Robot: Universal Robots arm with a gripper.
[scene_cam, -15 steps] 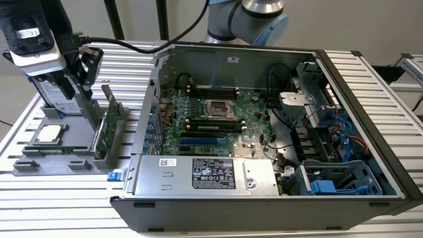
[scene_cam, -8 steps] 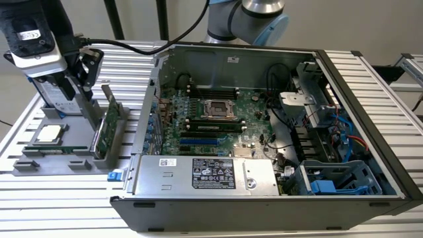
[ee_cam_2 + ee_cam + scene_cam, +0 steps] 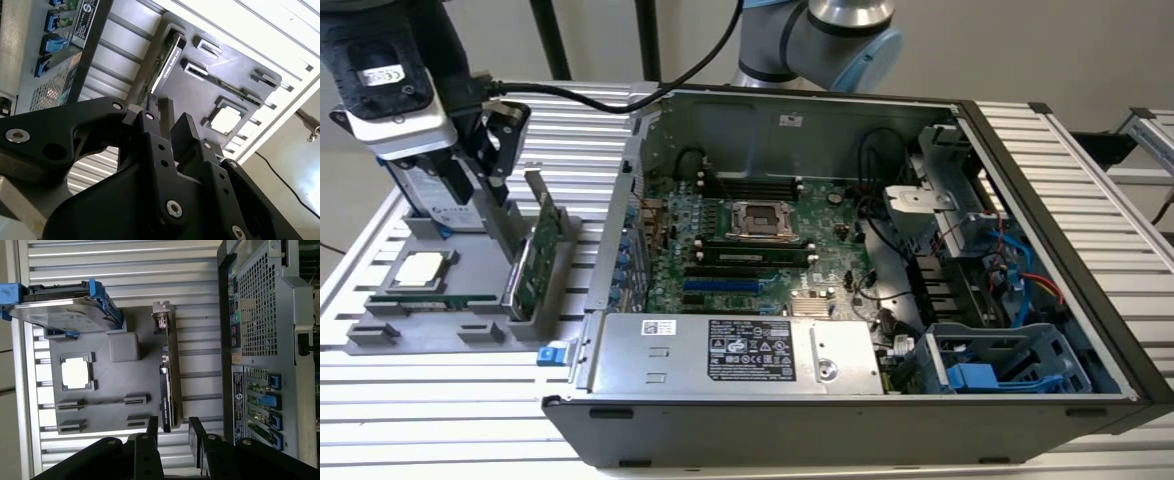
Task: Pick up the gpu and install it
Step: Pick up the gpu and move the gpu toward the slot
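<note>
The gpu [image 3: 534,255] is a thin green card with a silver end bracket, standing on edge in a slot of the grey parts holder [image 3: 467,335] at the exterior view's left, just outside the computer case. It also appears in both wrist views [image 3: 170,385] [image 3: 167,55]. My gripper [image 3: 498,170] hangs a little above the holder, over the card's end and apart from it. In the first wrist view the gripper [image 3: 172,432] is open, its two black fingers [image 3: 151,429] standing either side of the card's line with nothing between them. The gripper [image 3: 167,117] is in the foreground of the second wrist view.
The holder also carries a silver hard drive with blue rails [image 3: 60,305], a square processor [image 3: 76,374] and a narrow memory stick [image 3: 100,402]. The open computer case [image 3: 1067,200] lies beside it, with the motherboard [image 3: 761,230], a blue slot [image 3: 720,284] and a power supply [image 3: 734,355] inside.
</note>
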